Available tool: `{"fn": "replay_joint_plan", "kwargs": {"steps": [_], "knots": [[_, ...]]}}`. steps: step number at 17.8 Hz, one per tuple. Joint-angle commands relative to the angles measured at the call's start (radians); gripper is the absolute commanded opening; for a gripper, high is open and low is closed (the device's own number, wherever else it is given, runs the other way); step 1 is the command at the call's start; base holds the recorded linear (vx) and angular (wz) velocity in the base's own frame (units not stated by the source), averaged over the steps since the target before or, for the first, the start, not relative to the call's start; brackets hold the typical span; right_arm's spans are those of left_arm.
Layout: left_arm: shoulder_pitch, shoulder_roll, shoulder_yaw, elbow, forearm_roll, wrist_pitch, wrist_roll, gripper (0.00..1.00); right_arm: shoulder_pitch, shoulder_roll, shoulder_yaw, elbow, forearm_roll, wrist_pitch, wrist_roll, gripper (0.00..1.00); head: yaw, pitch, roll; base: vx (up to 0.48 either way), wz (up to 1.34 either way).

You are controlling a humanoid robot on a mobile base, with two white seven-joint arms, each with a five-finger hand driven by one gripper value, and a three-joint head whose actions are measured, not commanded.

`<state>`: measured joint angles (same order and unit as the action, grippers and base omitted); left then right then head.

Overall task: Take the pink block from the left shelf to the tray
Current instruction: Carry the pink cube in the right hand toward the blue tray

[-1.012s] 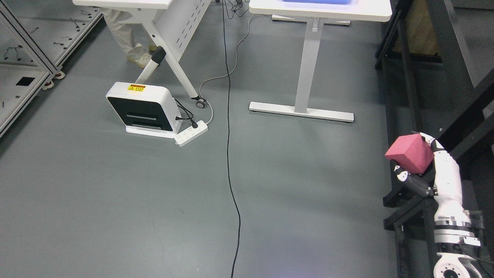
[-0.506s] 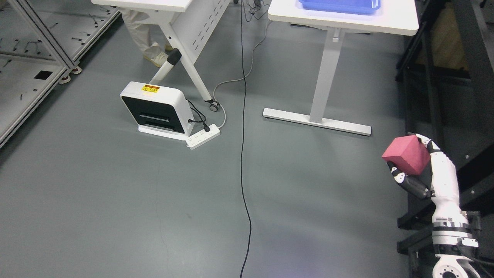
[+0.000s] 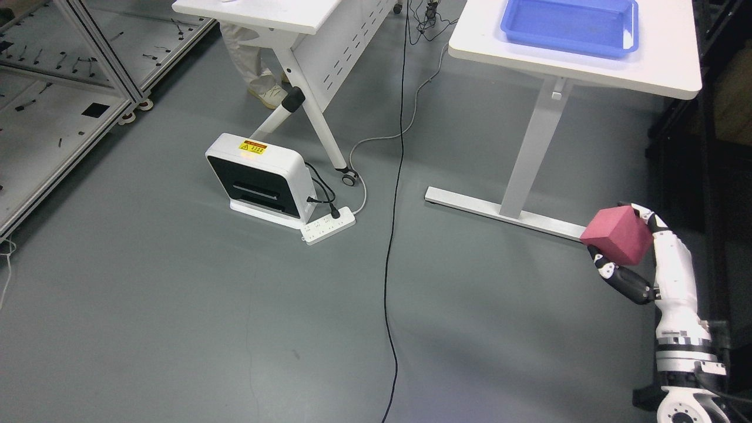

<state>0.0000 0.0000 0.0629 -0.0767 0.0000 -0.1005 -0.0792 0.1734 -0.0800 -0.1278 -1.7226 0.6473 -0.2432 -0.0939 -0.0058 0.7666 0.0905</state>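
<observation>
Pink block [image 3: 617, 236] is clamped in the right hand [image 3: 637, 258], fingers curled round it, high above the floor, well short of the blue tray [image 3: 628, 44]; any jolt risks dropping it.

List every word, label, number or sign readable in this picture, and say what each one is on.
None can be read.
Yellow warning label on top of the white floor unit: print too small and blurred to read.
Pink block, blue tray, tables: no text visible.
</observation>
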Motion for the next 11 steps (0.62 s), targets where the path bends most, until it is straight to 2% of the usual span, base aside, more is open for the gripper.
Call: {"fn": "replay_joint_plan", "kwargs": {"steps": [1, 11], "knots": [[0.009, 0.017, 0.0, 0.0, -0.002, -0.001, -0.001, 1.0, 0.0, -0.001, 0.001, 0.0, 0.0, 0.007, -0.001, 0.03, 0.0, 0.0, 0.0, 0.288, 0.06], [0.009, 0.017, 0.0, 0.0, -0.002, -0.001, -0.001, 1.0, -0.005, -0.006, 0.004, 0.0, 0.0, 0.001, -0.001, 0.03, 0.0, 0.0, 0.0, 0.311, -0.06]]}}
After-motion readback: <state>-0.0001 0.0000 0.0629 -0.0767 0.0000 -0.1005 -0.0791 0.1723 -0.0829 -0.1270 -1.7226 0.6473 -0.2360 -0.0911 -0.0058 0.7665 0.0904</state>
